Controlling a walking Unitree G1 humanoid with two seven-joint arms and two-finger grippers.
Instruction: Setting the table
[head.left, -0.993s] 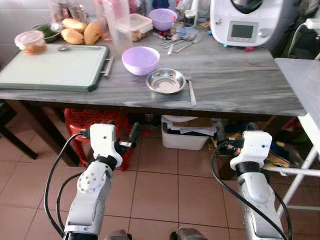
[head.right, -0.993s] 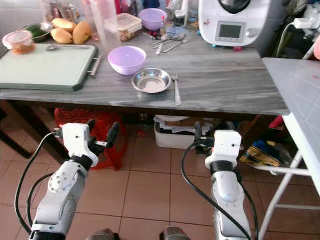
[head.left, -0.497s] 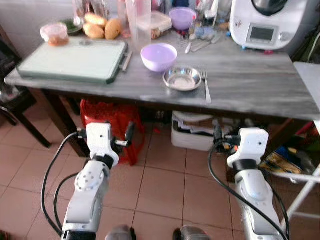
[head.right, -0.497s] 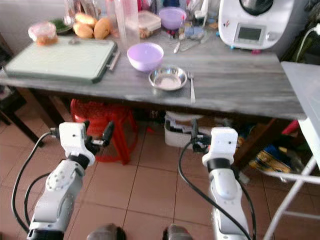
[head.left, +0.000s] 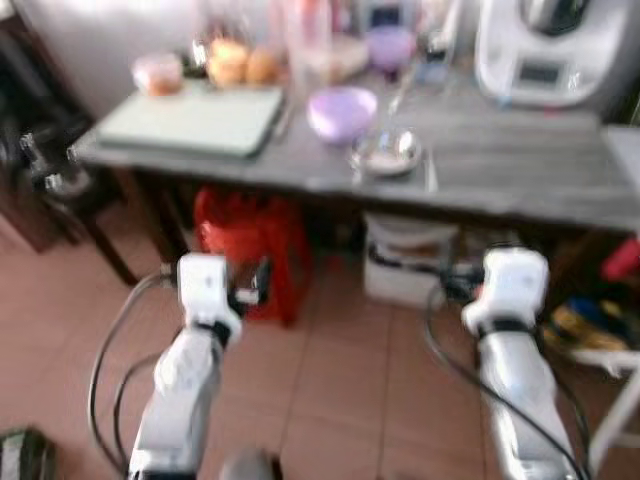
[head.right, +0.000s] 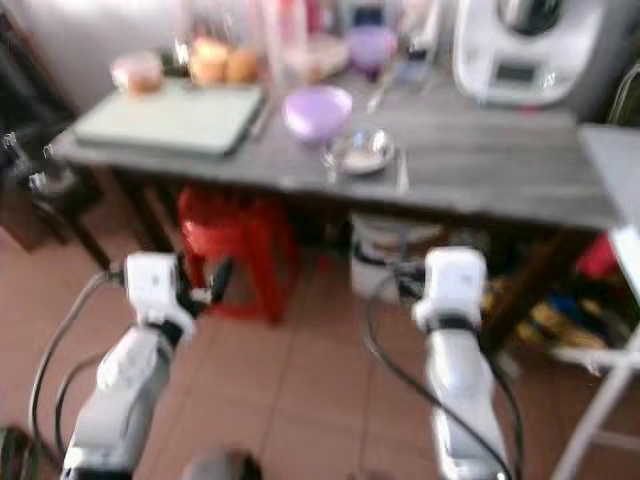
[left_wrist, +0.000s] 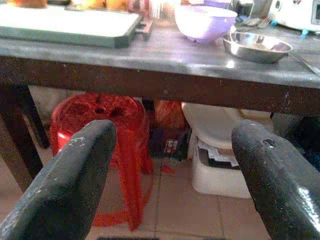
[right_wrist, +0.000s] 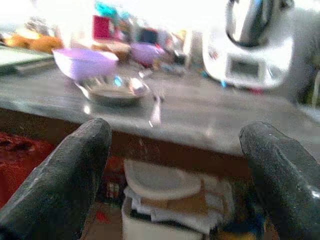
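On the grey table a purple bowl stands behind a steel dish, with a fork lying to the dish's right. The dish and bowl also appear in the left wrist view. Both arms are held low in front of the table, over the floor. My left gripper is open and empty, pointing under the table edge. Open and empty too, my right gripper faces the dish and fork. The head views are blurred.
A green cutting board lies at the table's left, with food and containers behind it. A white kitchen machine stands at the back right. Under the table are a red stool and a white bin. A dark chair stands left.
The whole view has shifted back and to the left: the table now looks farther and smaller, more floor shows, and the picture is blurred. The arms keep the same pose.
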